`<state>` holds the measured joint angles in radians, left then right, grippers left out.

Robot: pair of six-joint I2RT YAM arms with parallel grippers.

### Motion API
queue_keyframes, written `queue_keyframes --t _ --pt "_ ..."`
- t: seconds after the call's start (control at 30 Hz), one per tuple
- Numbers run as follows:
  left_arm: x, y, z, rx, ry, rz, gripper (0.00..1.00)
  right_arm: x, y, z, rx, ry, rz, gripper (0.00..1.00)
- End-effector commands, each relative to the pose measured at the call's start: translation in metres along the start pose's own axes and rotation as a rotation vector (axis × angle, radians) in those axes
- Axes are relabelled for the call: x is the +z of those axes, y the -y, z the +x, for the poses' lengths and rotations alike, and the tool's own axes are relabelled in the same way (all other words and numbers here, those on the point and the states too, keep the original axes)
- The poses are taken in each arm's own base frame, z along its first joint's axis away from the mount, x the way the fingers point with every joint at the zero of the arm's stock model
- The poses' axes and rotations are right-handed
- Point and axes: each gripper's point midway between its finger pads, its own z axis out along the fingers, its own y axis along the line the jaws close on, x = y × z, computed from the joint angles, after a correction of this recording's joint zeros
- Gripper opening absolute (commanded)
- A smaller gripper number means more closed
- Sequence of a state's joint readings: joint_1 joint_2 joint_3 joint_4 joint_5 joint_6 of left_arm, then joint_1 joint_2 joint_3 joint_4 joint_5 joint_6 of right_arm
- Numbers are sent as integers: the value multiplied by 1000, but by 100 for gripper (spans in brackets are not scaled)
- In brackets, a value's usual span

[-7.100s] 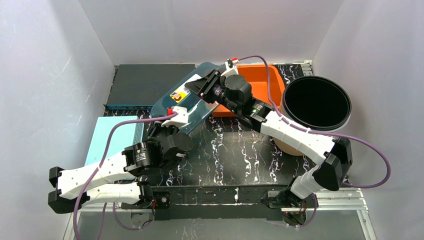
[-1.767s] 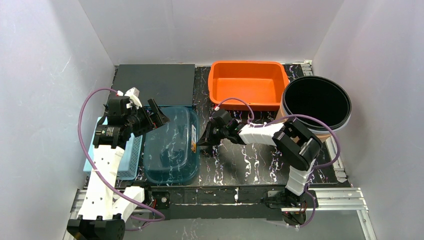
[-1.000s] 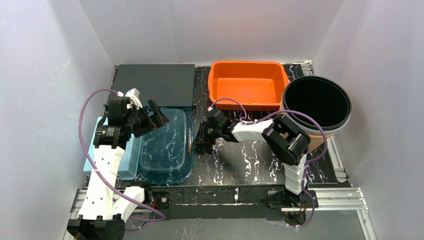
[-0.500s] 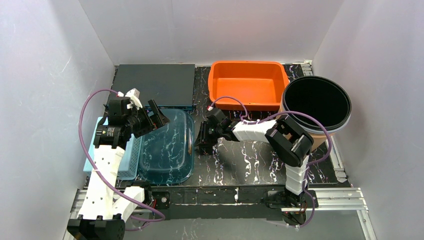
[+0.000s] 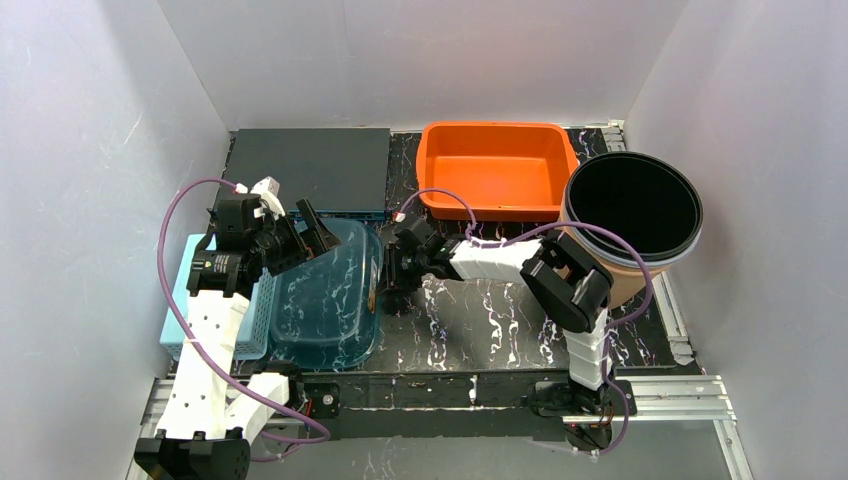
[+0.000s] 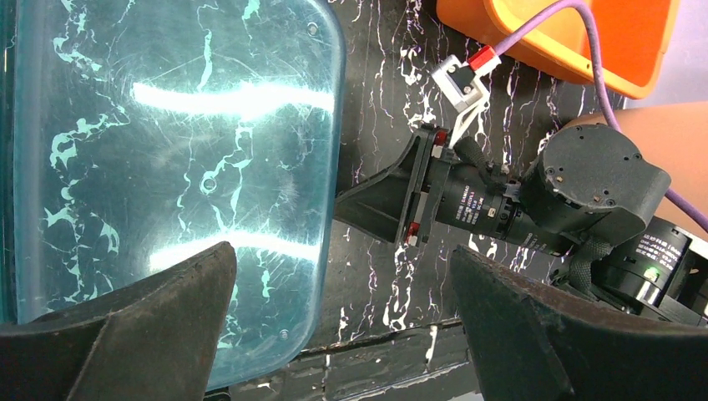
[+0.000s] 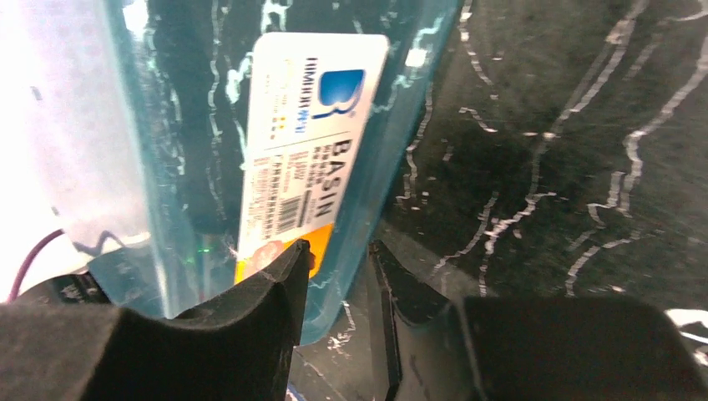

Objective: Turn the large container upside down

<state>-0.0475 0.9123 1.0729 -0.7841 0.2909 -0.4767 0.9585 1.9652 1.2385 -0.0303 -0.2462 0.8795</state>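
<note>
- We are seeing the basin (image 5: 325, 305) lying bottom-up at the near left of the table (image 5: 480, 325).
- Its left edge is touching the basket (image 5: 183, 318). Its far edge is sitting just beside the dark box (image 5: 305, 170), and its near edge is close to the table's near rim.
- The left gripper (image 5: 303, 238) is hanging over the basin's far left part, jaws spread wide and released.
- The right gripper (image 5: 384, 290) is reaching in low from the right, its tips meeting the basin's right rim.
- Open room is lying right of the basin: bare marbled table, with the tub (image 5: 495, 175) far and the bucket (image 5: 632, 205) far right.
- The right wrist view is giving us what the top view is not. A narrow gap between the fingers (image 7: 271, 288) is sitting at the rim's lip, beside a white label (image 7: 313, 142) reading BASIN.
- We cannot tell whether they are pinching the lip or only pressing it.
- The left wrist view is showing us the basin's glossy bottom facing up.
</note>
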Motion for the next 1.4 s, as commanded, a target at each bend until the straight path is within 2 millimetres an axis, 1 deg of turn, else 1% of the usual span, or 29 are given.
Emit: queue_keyframes --t 0.0,0.07,0.17,0.23,0.33,0.37,0.4,0.47,0.57,0.63,0.67,0.73,0.8,1.1,1.17,1.37 --pt "-3 2 3 -2 -4 17 98 -24 5 -24 -73 87 91 40" --pt "-3 3 3 -3 -5 21 98 -35 15 -32 -89 120 145 41" --pt "-2 4 3 -4 -8 31 98 -54 31 -48 -114 187 233 51" --pt "-1 5 4 -5 -13 36 98 -69 44 -59 -138 229 300 55" --pt "0 6 4 -7 -17 41 98 -86 66 -70 -184 250 419 60" --pt "0 6 4 -9 -16 41 98 -93 77 -72 -196 253 479 63" --pt "-1 6 4 -8 -16 43 98 -100 88 -75 -211 257 544 70" --pt "-1 6 5 -9 -15 43 98 -117 108 -82 -243 271 663 77" --pt "-1 6 5 -10 -15 45 98 -148 137 -95 -300 312 857 89" --pt "0 6 5 -11 -20 45 98 -173 155 -105 -320 344 994 96" --pt "0 6 5 -11 -20 45 98 -183 162 -108 -328 349 1046 98" --pt "1 6 4 -14 -17 47 98 -199 177 -114 -327 346 1122 99" --pt "1 8 4 -16 -18 55 98 -211 189 -115 -322 332 1178 99" --pt "2 7 6 -16 -22 54 98 -260 233 -102 -294 314 1364 99" --pt "2 7 6 -18 -25 53 98 -268 238 -99 -293 300 1386 99" --pt "3 8 5 -18 -23 57 98 -282 243 -90 -276 309 1414 99"
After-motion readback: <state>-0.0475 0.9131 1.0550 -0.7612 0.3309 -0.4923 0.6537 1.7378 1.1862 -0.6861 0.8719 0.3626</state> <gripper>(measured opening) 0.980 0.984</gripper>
